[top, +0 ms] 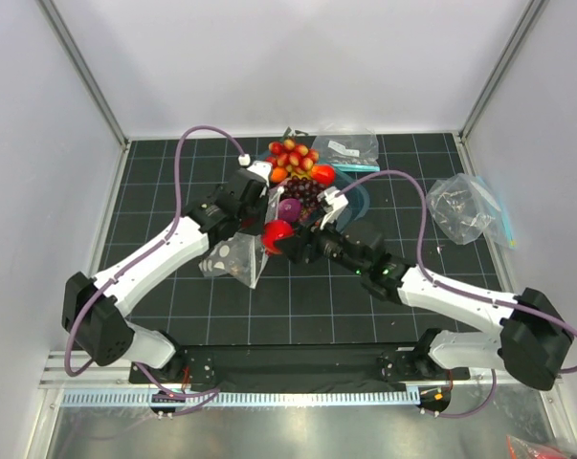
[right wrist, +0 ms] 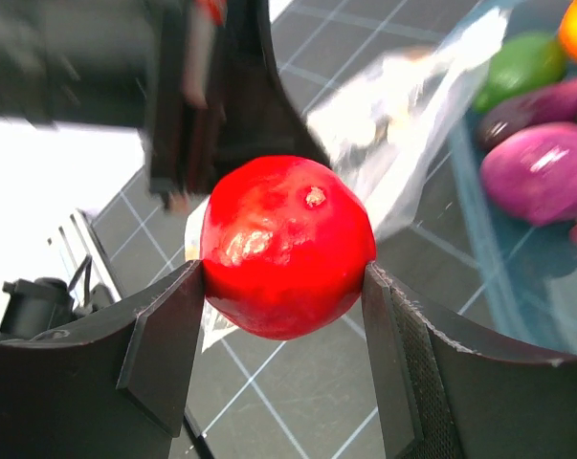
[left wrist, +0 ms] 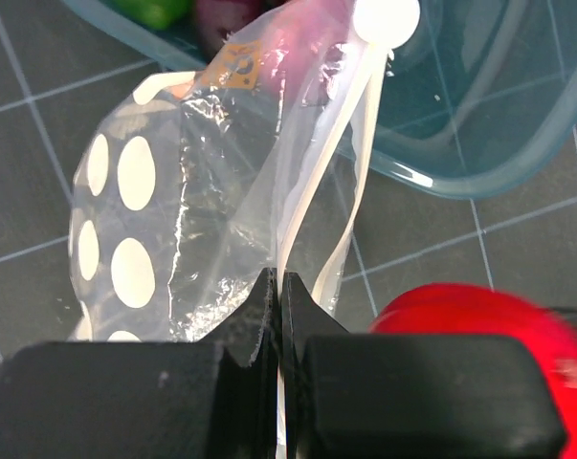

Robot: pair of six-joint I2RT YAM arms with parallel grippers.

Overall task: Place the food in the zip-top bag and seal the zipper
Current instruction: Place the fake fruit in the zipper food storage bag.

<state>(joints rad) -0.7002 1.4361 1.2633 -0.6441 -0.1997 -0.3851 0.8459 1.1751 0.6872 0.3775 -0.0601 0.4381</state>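
My right claw [right wrist: 284, 287] is clamped on the red tomato [right wrist: 286, 239], which sits between its two fingers. Just beside it, my left claw [left wrist: 280, 292] is pinched together on the dotted zip-top bag [left wrist: 211, 210] at its mouth edge. A blue tray [left wrist: 479, 134] lies just beyond.

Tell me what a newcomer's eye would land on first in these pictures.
The glossy red tomato stands out most, clamped in the right pincer at mid-table. Right beside it, the left pincer is shut on the edge of the white-dotted clear bag, next to the blue tray.
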